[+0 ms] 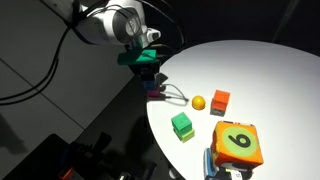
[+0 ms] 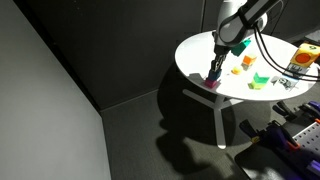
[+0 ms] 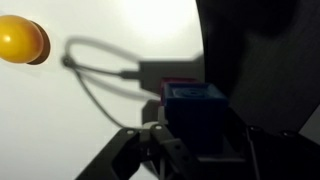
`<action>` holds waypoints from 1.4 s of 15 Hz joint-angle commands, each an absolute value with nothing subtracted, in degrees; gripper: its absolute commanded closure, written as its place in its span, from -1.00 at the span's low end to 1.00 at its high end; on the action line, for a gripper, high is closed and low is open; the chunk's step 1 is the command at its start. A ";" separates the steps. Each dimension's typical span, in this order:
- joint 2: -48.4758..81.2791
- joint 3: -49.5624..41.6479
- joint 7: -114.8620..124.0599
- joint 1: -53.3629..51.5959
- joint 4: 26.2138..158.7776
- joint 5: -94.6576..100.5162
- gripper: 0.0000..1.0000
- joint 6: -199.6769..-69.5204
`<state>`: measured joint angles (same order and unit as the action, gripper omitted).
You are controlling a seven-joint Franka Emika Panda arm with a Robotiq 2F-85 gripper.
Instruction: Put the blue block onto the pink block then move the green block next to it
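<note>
Alignment over the pink block (image 2: pixel 213 86) is what the next move turns on. From where I stand, the end effector (image 3: pixel 195 138) points down at the rim of the round white tabletop (image 1: pixel 265 70). Its fingers are about half open and clamped on the blue block (image 3: pixel 195 104), which fills the space between them in the wrist view. The pink block sits right at the tabletop's edge, directly beneath the end effector in both exterior views, so the blue one hangs over it rather than beside it. A thin reddish strip shows along one edge of the blue block in the wrist view, which suggests the two are nearly but not perfectly squared up. Whether they touch I cannot tell, because the fingers and shadow hide the seam. My guess is that the stacking step is close to its release. It calls for a straight descent with no sideways drift, since the pink block is so near the drop-off. The green block (image 1: pixel 182 125) lies well apart, inward on the tabletop, past a looped grey cable (image 3: pixel 125 72) and near a yellow-orange ball (image 3: pixel 20 40).
</note>
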<state>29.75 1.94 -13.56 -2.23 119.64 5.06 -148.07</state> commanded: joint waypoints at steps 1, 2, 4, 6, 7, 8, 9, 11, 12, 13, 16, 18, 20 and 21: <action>28.79 2.34 -11.86 -2.08 120.27 5.50 0.37 -147.50; 28.76 2.43 -11.90 -2.02 120.30 5.39 0.37 -147.46; 29.76 2.60 -13.05 -1.62 119.59 5.60 0.37 -147.86; 29.89 2.62 -13.04 -1.62 119.59 5.60 -0.13 -147.86; 29.97 2.62 -13.04 -1.62 119.59 5.60 -0.13 -147.86; 30.02 2.62 -13.04 -1.62 119.59 5.60 -0.13 -147.86; 30.05 2.62 -13.04 -1.62 119.59 5.60 -0.13 -147.86; 30.06 2.62 -13.04 -1.62 119.59 5.60 -0.13 -147.86; 30.06 2.62 -13.04 -1.62 119.59 5.60 -0.13 -147.86; 30.06 2.62 -13.04 -1.62 119.59 5.60 -0.13 -147.86; 30.06 2.62 -13.04 -1.62 119.59 5.60 -0.13 -147.86; 30.06 2.62 -13.04 -1.62 119.59 5.60 -0.13 -147.86; 30.06 2.62 -13.04 -1.62 119.59 5.60 -0.13 -147.86; 30.06 2.62 -13.04 -1.62 119.59 5.60 -0.13 -147.86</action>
